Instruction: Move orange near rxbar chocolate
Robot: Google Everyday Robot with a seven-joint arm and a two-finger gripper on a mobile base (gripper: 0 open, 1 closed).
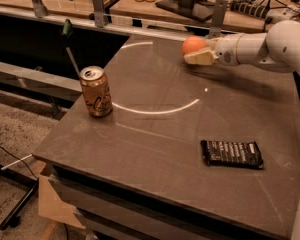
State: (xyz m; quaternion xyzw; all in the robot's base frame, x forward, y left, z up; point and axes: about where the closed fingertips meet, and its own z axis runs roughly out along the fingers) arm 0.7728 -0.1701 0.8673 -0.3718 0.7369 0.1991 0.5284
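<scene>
The orange point(192, 44) is a round orange fruit at the far side of the table, held in my gripper point(196, 52). The cream fingers point(202, 58) are closed around it from the right, and the white arm reaches in from the right edge. The orange looks raised slightly above the tabletop, with a shadow below it. The rxbar chocolate point(232, 154) is a flat black wrapped bar lying near the front right of the table, well apart from the orange and closer to the camera.
A tan-gold soda can point(96, 91) stands upright at the table's left edge. The brown tabletop point(155, 134) carries a curved light reflection. Behind the table are metal rail posts point(97, 5), cables and a workbench. The floor drops off to the left.
</scene>
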